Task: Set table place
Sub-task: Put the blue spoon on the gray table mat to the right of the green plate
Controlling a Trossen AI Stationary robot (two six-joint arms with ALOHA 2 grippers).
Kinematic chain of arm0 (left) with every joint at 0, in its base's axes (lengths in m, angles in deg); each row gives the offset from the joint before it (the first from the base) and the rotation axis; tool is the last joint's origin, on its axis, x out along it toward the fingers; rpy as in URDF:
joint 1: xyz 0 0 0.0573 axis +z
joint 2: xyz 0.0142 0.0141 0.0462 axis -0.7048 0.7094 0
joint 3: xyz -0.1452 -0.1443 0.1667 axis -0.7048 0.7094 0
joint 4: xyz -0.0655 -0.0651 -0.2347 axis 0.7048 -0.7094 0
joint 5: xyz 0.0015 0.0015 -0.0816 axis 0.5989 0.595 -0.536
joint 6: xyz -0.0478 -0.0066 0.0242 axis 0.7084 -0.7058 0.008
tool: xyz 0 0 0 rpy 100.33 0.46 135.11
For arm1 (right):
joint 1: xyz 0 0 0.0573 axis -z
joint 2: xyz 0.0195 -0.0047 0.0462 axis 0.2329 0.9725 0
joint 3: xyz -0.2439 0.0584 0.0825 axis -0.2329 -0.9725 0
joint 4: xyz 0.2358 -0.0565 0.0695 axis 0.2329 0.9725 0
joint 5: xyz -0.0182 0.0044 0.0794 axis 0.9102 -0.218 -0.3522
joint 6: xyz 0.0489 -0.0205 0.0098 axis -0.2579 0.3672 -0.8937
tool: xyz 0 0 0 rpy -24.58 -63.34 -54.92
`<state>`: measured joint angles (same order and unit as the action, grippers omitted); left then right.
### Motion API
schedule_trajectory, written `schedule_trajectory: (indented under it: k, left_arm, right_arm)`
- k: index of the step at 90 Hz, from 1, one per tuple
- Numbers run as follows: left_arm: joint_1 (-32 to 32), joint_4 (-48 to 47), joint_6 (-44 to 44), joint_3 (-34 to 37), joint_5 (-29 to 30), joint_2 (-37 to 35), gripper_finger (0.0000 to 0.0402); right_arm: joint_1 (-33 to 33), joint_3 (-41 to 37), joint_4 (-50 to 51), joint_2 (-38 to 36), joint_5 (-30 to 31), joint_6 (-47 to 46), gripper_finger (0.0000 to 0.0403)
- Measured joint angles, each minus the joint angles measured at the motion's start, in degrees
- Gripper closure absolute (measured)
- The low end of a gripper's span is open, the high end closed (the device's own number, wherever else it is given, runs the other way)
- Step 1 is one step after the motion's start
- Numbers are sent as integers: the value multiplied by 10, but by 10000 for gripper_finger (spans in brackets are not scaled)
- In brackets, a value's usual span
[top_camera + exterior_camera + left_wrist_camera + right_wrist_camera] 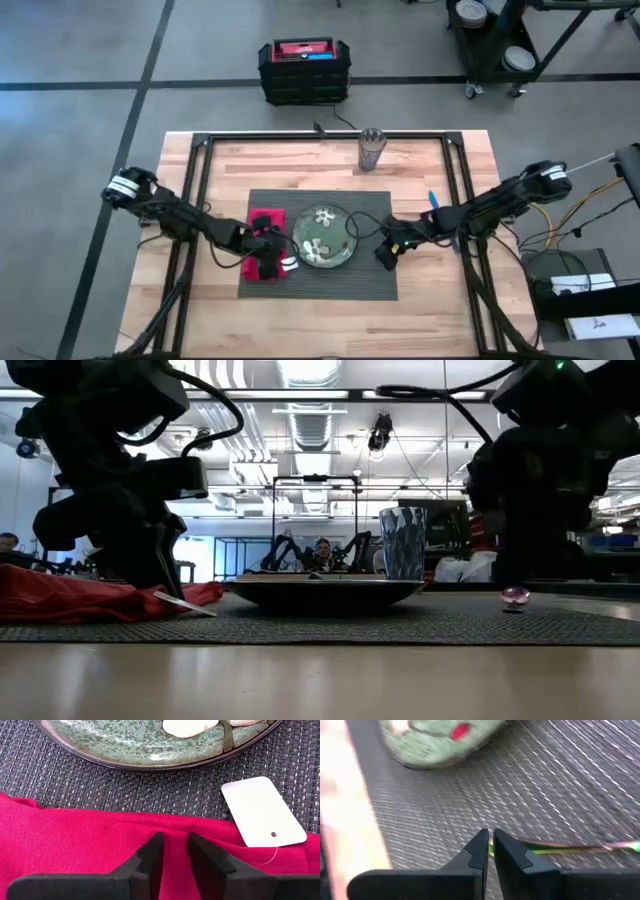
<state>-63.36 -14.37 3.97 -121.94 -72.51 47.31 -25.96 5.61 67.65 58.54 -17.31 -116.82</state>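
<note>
From above we saw the mat (318, 280) on the table (420, 170), the plate (322, 237) at its middle and the napkin (263, 255) just left. Only the left wrist view showed the left gripper (174, 851) with jaws apart over the napkin beside a white tag (262, 811). The right wrist view showed the right gripper (490, 842) with jaws clenched on a thin utensil (570, 848).

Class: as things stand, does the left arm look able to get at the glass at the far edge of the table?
Probably not readily: the left hand is down on the red napkin, and the glass stands well beyond the plate, toward the right arm's side.
</note>
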Motion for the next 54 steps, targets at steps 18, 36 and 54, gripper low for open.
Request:
schedule_trajectory:
  k: [18, 36, 54]
  left_arm:
    - [0, 0, 0, 0, 0, 0, 324]
    - [0, 1, 0, 0, 0, 0, 324]
    - [0, 2, 0, 0, 0, 0, 324]
  right_arm:
    - [1, 41, 203, -46, 32, 26, 389]
    - [2, 68, 369, -81, 134, 38, 389]
    - [3, 52, 367, -53, 136, 50, 389]
